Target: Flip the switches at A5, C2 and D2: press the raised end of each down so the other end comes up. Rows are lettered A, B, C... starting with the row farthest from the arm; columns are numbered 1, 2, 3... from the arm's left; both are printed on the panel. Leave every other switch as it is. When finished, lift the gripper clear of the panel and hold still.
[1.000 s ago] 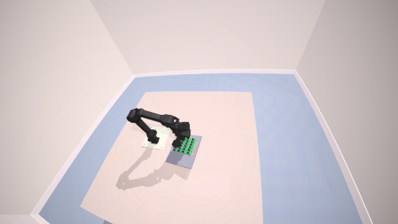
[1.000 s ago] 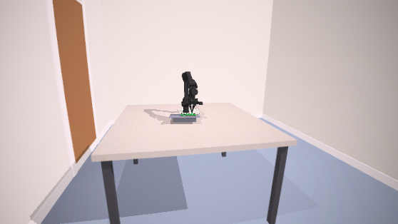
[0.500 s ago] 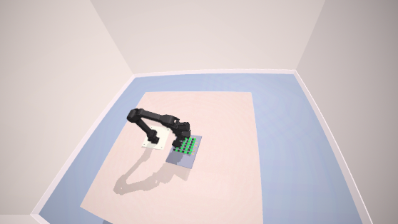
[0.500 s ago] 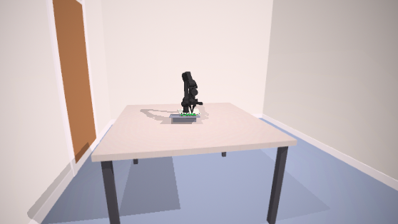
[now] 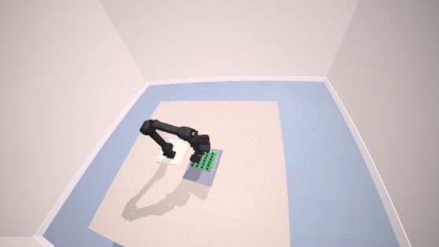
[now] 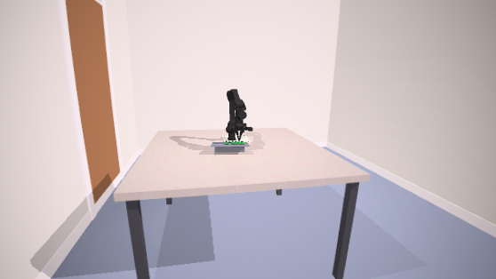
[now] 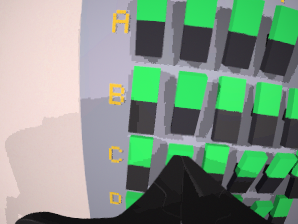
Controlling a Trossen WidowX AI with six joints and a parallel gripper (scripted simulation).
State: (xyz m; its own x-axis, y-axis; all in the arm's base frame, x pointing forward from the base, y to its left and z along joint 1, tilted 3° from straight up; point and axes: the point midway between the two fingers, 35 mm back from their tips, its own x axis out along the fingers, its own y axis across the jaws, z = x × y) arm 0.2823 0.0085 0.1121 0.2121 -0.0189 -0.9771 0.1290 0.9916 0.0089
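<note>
The grey-blue switch panel carries rows of green-and-black rocker switches. My gripper is shut and empty, pointing down at the panel's near rows. In the wrist view its tip overlaps the near part of switch C2; only C2's green far part shows, and contact cannot be told. Switch D2 is hidden behind the fingers. Switch A5 is outside the wrist view and too small to read in the top and exterior views.
Switches C1 and C3 stand on either side of the tip, with B2 beyond. The arm's white base plate is beside the panel. The panel rests on the pale table.
</note>
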